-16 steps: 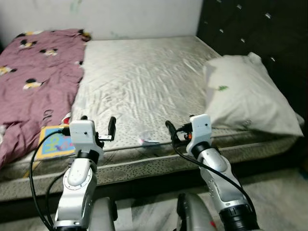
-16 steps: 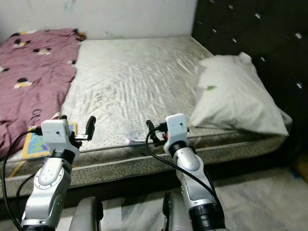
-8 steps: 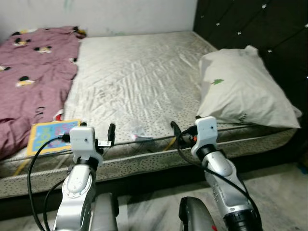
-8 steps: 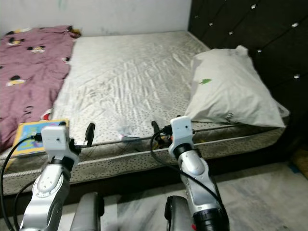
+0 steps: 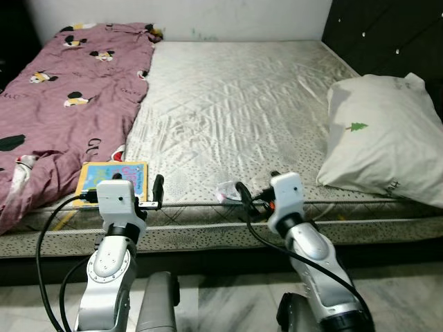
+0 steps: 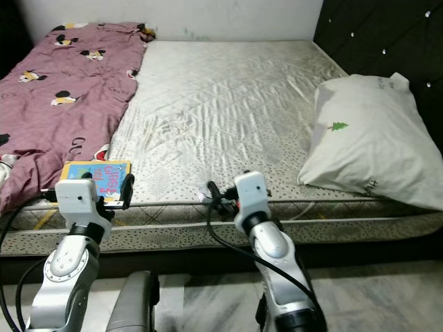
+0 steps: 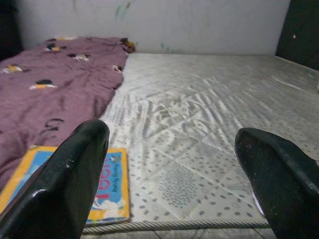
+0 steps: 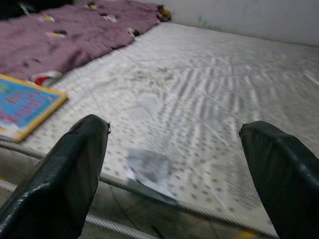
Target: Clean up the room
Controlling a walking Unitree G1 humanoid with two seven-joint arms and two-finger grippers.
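Now, wrapper (image 8: 149, 172): on mattress (image 5: 235, 104) edge, between spread fingers.
Right gripper (image 8: 174, 174): open, empty.
Left gripper (image 7: 174, 169): open, book (image 7: 102, 191) beside one finger.

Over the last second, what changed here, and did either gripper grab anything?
Only the camera view shifted. Both arms stay raised at the mattress edge, left gripper and right gripper open and empty. The book, wrapper, pillow and blanket lie unmoved.

Readable text scarce. Blanket (image 5: 62, 90): dark "GU"-like letters near edge, possibly logo print, too blurred to confirm. Book (image 7: 107, 191) cover: large red lettering, illegible. Pillow (image 5: 387, 138): small dark print near lower corner, unreadable.
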